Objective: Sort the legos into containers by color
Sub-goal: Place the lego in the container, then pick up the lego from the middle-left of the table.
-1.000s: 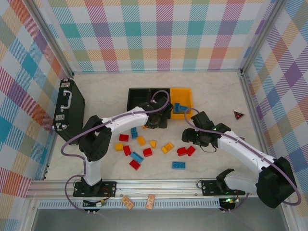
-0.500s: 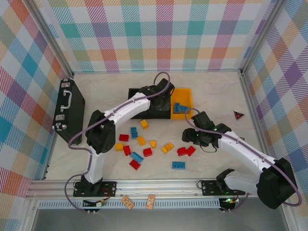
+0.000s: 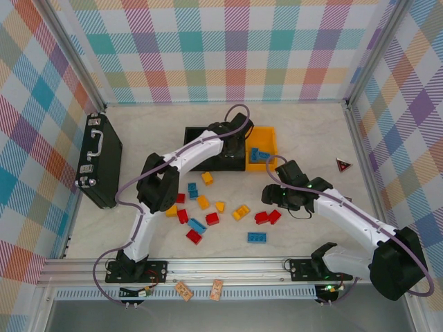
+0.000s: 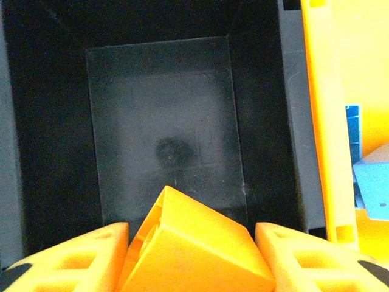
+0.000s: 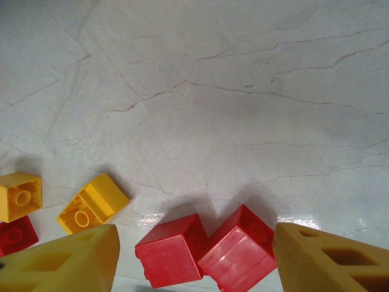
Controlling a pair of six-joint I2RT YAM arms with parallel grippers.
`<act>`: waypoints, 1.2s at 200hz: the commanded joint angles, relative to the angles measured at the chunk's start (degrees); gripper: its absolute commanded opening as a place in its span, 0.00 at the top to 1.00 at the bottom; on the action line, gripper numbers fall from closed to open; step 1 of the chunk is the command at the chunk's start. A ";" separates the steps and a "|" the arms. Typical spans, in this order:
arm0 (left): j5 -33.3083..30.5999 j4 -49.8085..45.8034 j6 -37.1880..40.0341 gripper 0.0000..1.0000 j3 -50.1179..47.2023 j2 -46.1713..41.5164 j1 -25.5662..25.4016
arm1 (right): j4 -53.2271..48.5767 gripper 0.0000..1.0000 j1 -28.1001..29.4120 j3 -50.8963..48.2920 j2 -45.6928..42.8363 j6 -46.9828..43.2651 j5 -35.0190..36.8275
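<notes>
Containers (image 3: 194, 138): two black bins and one orange-yellow, joined in a row; blue bricks (image 3: 258, 153) lie in the orange. Yellow brick (image 4: 194, 249) above middle black bin. Other legos (image 3: 212, 218), red, yellow and blue, scattered on surface (image 3: 311, 138).

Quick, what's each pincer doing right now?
Left pincer: closed on a yellow-orange plastic brick.
Right pincer: open, holding nothing.

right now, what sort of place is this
Likely a robot test cell: plaid walls enclose a table, a left arm and right arm bolted to its front rail, with bricks and bins set out for sorting.
</notes>
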 commanded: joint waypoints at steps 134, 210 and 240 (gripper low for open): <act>-0.89 -0.16 -0.75 0.34 -0.66 -2.86 0.50 | -0.02 0.32 0.33 0.26 -1.84 0.21 -0.21; 4.33 4.52 -2.09 0.35 -15.08 -17.72 -1.27 | -0.57 0.32 0.34 1.26 -2.10 -1.04 -1.18; 6.93 7.39 -3.12 0.35 -24.74 -25.13 -1.59 | -1.11 0.32 0.30 2.50 -1.11 -1.74 -2.31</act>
